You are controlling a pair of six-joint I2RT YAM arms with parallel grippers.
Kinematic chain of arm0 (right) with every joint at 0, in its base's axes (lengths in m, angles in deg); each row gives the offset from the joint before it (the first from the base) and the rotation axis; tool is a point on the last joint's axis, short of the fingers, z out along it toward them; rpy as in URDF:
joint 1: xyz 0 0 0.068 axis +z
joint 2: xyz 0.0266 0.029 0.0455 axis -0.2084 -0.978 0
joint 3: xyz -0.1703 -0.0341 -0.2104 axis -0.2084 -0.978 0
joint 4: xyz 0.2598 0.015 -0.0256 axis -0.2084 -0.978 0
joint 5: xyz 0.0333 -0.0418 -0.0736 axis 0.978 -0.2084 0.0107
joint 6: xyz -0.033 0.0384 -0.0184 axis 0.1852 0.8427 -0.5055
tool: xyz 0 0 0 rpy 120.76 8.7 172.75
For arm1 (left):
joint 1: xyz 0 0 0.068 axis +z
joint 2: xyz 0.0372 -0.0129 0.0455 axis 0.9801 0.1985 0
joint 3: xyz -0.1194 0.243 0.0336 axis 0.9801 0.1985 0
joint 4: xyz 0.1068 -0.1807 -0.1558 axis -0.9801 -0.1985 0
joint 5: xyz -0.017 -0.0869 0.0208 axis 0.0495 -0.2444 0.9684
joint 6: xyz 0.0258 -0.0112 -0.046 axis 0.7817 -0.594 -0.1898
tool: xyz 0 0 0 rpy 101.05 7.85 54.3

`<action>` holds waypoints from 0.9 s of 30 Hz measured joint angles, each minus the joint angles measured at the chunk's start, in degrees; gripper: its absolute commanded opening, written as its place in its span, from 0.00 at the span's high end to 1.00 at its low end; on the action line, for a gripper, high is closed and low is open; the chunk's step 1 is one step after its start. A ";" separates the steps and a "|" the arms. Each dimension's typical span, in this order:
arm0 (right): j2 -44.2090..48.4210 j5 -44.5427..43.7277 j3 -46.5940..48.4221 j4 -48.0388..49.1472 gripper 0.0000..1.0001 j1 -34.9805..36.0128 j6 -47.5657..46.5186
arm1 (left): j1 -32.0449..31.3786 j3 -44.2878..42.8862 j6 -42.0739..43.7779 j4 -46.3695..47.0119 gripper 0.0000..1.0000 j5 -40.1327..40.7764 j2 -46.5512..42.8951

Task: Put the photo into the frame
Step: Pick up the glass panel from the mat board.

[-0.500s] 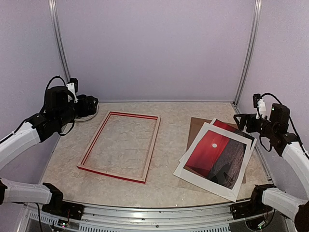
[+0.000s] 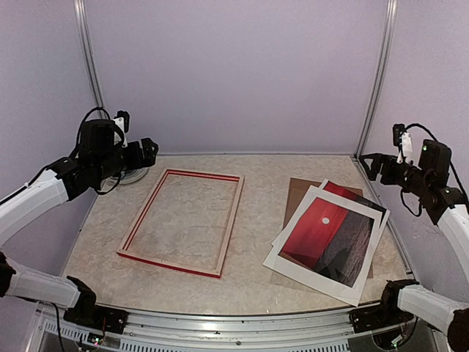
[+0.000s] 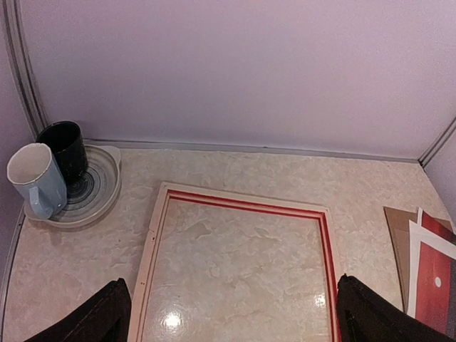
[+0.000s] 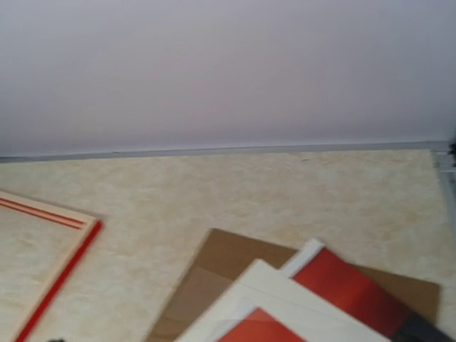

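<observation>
Plate [image 3: 98, 191] first, round and ribbed, in the far left corner of the desk [image 2: 256, 246]. It carries a pale blue mug [image 3: 35, 178] with a white inside and a black mug [image 3: 65, 148] close behind it. Only the left wrist view shows these plainly (from the top camera the arm covers most of the plate).

Above that corner hangs the left pincer [image 2: 149, 152]. Its fingers [image 3: 107, 313] stand wide at the two bottom corners of the wrist view, gripping nothing.

Next comes the frame [image 2: 230, 226], flat on the desk left of centre, pale wood face up with red sides. The marbled desk shows through its opening. The top view takes in all four rails; the left wrist view cuts off the near one.

Well apart to the right, outside the frame, lies the photo [image 2: 322, 236]: red sky, small white sun, dark ground. It sits tilted inside a white mat border [image 2: 289, 262]. A second sheet [image 2: 350, 195], red and dark with a white edge, pokes out at the far side. Both rest on a brown backing board [image 2: 299, 192].

The right wrist view is blurred and catches only the far edges of this pile and one frame corner.

The right pincer [image 2: 368, 166] hovers above the far right corner, spread wide and holding nothing
</observation>
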 measured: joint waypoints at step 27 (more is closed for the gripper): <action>-0.33 16.48 -5.25 2.08 0.01 0.09 6.40 | -13.09 -8.04 -5.90 -1.03 0.01 -1.16 16.09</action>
